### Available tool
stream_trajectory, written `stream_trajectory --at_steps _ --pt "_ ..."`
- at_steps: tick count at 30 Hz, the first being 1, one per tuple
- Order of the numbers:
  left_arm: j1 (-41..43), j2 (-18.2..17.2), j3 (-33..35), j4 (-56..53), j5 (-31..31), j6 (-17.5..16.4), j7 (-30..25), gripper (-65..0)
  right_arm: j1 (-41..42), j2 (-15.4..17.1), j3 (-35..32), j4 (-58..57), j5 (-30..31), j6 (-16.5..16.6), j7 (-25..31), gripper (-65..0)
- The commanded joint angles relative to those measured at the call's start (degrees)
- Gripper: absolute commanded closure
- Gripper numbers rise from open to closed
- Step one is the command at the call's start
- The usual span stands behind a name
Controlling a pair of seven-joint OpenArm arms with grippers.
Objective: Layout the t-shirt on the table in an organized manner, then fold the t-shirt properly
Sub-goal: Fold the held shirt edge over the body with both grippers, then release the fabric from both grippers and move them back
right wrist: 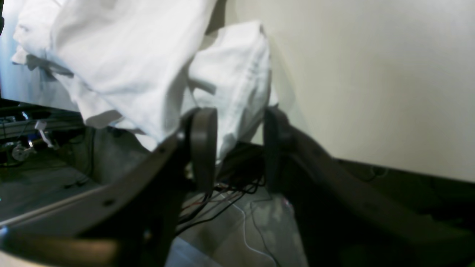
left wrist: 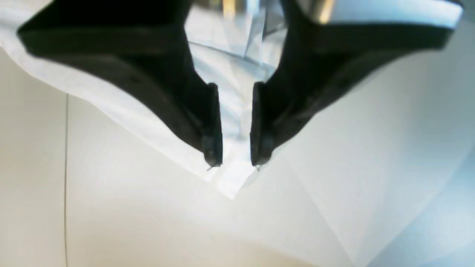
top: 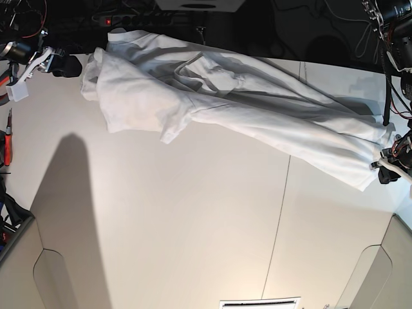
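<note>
The white t-shirt [top: 212,96] lies stretched in a long wrinkled band across the far side of the off-white table [top: 193,225], from far left to the right edge. My left gripper [top: 385,168] is at the shirt's right end. In the left wrist view its jaws [left wrist: 236,163] are part open over a fold of the shirt [left wrist: 232,181], with a corner poking out below the tips. My right gripper [top: 67,64] is at the shirt's far left end. In the right wrist view a thick bunch of shirt [right wrist: 237,81] lies just beyond its parted fingertips [right wrist: 237,115].
A thin dark seam [top: 283,212] runs front to back across the table. Red-handled pliers [top: 6,145] and cables lie off the left edge. A power strip [top: 129,19] and wires sit behind the far edge. The table's front corners have rounded cut-outs [top: 55,270].
</note>
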Motion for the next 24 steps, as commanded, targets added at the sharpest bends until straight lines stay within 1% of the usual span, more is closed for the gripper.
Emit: stream_trajectory --at_steps 1,2,3,5,7,8,10,12,14,16,19,20,24 --pt "-0.9 -1.2 -0.3 1.2 -2.5 -0.3 -1.0 -17.0 0.0 0.9 0.5 1.2 1.2 0.1 0.7 -21.1" --pt "-0.9 -1.2 -0.3 1.2 -5.1 -0.8 -0.7 -17.0 0.1 0.9 0.5 1.5 1.2 0.1 0.9 -21.0" --pt "-0.9 -1.1 -0.3 1.2 -8.9 -2.8 0.3 -17.0 0.3 0.9 0.7 1.9 1.2 0.1 1.1 -21.0" --pt "-0.9 -1.0 -0.3 1.2 -18.7 -8.9 3.5 -17.0 1.4 0.9 1.5 3.1 1.1 0.1 1.1 -21.0" --pt "-1.0 -0.1 -0.3 1.2 -27.4 -13.3 8.3 -17.0 3.1 0.9 2.8 4.2 1.1 0.1 1.1 -21.1" --pt "-1.0 0.5 -0.3 1.2 -30.7 -13.9 11.0 -17.0 4.1 0.9 3.5 4.7 1.1 0.1 1.1 -21.1" --pt "-0.9 2.3 -0.3 1.2 -34.9 -13.9 16.8 -17.0 6.5 0.9 4.6 5.1 1.1 0.1 1.4 -21.1" --pt "-0.8 4.3 -0.2 1.1 -36.5 -13.9 21.9 -17.0 8.7 0.9 4.9 5.1 0.1 0.1 2.9 -21.1" --pt "-0.4 6.4 -0.2 1.1 -36.5 -13.9 24.7 -17.0 10.7 0.9 4.8 5.1 -1.6 0.1 4.9 -21.1" --pt "0.4 8.2 -0.2 1.1 -36.6 -13.9 24.9 -17.0 12.2 0.9 4.4 4.9 -3.7 0.1 6.7 -22.0" --pt "1.6 10.4 -0.2 1.1 -37.3 -13.9 24.8 -17.0 12.7 1.4 1.4 3.3 -5.4 0.1 9.3 -32.6" --pt "1.9 11.0 -0.2 1.1 -37.4 -13.9 24.6 -17.0 12.7 1.4 0.0 2.4 -6.8 0.1 10.5 -34.6" --pt "1.9 12.5 -0.2 1.1 -37.3 -13.9 24.5 -17.0 12.7 1.4 -5.8 -3.0 -10.4 -0.3 15.0 -34.7"
